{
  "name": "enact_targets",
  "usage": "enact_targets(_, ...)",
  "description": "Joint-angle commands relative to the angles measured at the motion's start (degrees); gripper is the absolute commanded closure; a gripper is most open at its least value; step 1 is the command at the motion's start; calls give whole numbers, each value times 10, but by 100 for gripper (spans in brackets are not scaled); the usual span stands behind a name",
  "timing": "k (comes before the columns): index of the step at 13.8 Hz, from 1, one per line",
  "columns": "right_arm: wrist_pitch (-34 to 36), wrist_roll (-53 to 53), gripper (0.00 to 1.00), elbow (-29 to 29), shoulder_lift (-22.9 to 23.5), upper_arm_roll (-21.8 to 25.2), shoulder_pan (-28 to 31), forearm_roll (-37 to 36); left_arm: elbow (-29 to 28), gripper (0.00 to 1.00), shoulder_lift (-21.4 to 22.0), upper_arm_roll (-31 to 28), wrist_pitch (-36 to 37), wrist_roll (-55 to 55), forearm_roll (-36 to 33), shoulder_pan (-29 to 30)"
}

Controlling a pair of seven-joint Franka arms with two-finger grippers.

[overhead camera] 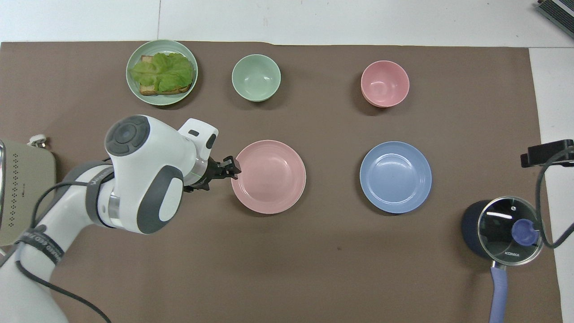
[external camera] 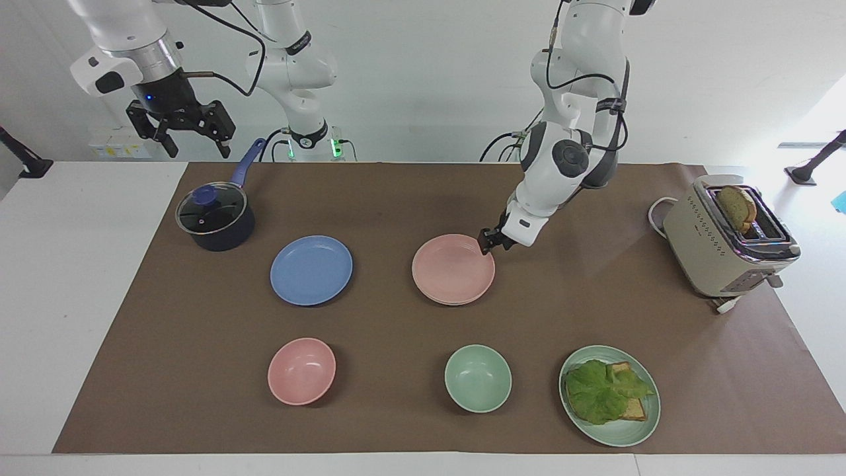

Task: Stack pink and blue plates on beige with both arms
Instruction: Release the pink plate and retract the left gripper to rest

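From across the table, the pink plate [external camera: 453,268] lies flat on the beige plate [external camera: 456,301] (only a thin pale rim shows under it). The left gripper [external camera: 487,242] sits at the pink plate's edge on the left arm's side, fingers parted, nothing held. The blue plate [external camera: 311,270] lies alone beside the stack, toward the right arm's end. The right gripper [external camera: 190,135] waits high, its fingers spread, over the table's edge near the pot [external camera: 215,219].

From overhead, the left gripper [overhead camera: 229,167] is just at the pink plate's [overhead camera: 269,176] rim. The blue plate [overhead camera: 395,176] lies well apart from it, near the pot [overhead camera: 504,229].
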State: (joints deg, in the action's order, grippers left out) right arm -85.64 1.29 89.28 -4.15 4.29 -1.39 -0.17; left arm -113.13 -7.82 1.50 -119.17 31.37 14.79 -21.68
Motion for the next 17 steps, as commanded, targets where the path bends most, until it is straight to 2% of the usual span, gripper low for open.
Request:
enact_targets(1,-1,-8,0,9,-9,-8,-2,-3,75,0,42,0,111,-20,-44,51)
enact_targets(4,-1,-9,0,9,-9,-7,-1,-4,184,0,40,0,243,-125,-96,104)
enact_targets(6,-1,-9,0,9,-9,-7,-1,-4,223,0,40,0,285,-192,-110,145)
enact_targets(8,-1,-9,0,9,-9,-7,-1,-4,238,0,46,-3,310,-248,-138,179)
enact_targets(11,-2,-9,0,9,-9,-7,-1,-4,245,0,79,-5,329,-311,-140,221)
enact_targets(13,-2,-8,0,9,-9,-7,-1,-4,244,0,96,-2,331,-310,-140,222)
enact_targets(17,-1,-9,0,9,-9,-7,-1,-4,240,0,98,-1,326,-308,-139,222)
